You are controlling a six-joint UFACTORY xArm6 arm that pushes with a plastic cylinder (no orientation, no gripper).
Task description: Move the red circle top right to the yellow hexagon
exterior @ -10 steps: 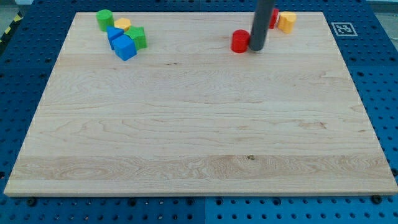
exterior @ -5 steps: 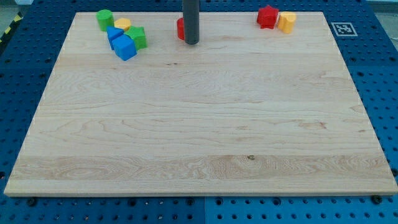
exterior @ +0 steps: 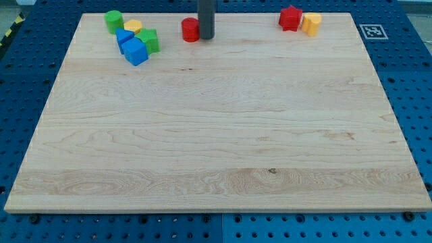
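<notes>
The red circle is sitting at the far edge of the board, left of centre, with my tip touching its right side; there are no fingers on this rod to open or close. The yellow hexagon is lying far off to the right, by a red block (its shape is hard to make out), and the circle is getting a long push leftward. A cluster of green, yellow and blue blocks is resting at the far left. The wooden board is lying flat on a blue perforated table, with open space all over its near half.
</notes>
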